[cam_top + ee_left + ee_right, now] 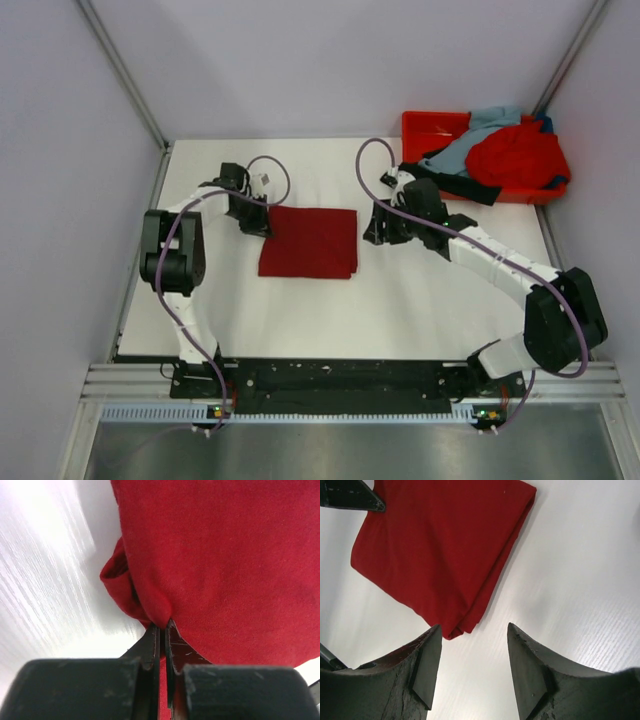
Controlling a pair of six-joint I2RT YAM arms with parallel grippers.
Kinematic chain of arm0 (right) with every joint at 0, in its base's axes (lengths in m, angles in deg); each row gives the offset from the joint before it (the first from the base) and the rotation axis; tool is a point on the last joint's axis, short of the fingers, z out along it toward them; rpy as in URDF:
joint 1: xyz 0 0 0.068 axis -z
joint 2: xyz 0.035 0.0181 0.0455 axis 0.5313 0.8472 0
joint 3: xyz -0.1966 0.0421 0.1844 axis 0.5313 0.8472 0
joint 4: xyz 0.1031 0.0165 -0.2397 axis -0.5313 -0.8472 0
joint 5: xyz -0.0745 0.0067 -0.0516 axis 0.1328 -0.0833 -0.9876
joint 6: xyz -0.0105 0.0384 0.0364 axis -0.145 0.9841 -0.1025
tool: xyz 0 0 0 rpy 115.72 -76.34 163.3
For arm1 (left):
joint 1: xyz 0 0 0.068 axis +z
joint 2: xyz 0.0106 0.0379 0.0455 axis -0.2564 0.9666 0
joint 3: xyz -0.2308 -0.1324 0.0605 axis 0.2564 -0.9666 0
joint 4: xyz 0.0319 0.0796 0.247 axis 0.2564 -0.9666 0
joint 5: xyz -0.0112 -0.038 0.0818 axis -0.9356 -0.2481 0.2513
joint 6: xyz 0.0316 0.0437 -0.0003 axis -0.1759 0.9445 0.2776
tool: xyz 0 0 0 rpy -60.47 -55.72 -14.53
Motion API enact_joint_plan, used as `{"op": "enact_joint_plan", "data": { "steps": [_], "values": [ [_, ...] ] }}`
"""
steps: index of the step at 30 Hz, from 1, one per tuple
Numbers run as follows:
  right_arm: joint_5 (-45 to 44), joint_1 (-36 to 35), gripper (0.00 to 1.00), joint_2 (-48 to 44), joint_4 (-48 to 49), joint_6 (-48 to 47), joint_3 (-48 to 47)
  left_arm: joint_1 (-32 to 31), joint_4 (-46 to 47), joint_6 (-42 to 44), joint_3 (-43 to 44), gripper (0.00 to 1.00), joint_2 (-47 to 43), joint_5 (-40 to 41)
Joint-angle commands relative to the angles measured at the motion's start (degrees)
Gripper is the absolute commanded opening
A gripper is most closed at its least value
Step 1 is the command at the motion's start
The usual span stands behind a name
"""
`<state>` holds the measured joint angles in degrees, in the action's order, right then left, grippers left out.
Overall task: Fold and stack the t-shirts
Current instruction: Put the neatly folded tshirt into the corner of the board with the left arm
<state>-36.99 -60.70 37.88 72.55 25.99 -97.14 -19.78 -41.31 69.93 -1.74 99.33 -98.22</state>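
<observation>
Pinching crimson tee [225, 570] edge, L jaws

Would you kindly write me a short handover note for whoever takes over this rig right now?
Left gripper: shut on a pinch of the dark crimson shirt partway along its left edge.
Right gripper: open, empty, over bare table just off that shirt's right side.
Things: the dark crimson shirt lies folded mid-table; the bright red shirt, grey-blue shirt and black shirt are heaped in the orange-red tray at far right.
Done: one shirt folded into a rectangle.
Left: fold the other three, then stack all four.
</observation>
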Motion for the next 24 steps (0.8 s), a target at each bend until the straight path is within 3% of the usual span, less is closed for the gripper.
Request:
{"op": "enact_joint_plan", "data": {
  "steps": [1,7,16,20,24],
  "values": [
    [-1.8,1.4,0.55,-3.4,0.2,-2.0,-0.1,1.8,-3.3,3.6,6.3,0.00,1.6,0.2],
    [-2.8,1.7,0.54,-4.4,-0.8,-4.0,-0.2,8.5,-5.8,14.7,17.4,0.00,4.0,13.8],
    [-5.9,1.8,0.54,-5.7,-2.6,-7.4,-1.1,21.5,-16.4,20.2,45.9,0.00,22.1,23.7],
    [-7.1,1.9,0.54,-6.0,-4.5,-8.6,-2.1,24.4,-13.5,20.7,53.9,0.00,26.4,31.3],
    [-7.0,1.9,0.54,-6.4,-5.0,-9.0,-2.7,24.8,-7.5,24.4,56.6,0.00,27.8,37.0]
  ]
}}
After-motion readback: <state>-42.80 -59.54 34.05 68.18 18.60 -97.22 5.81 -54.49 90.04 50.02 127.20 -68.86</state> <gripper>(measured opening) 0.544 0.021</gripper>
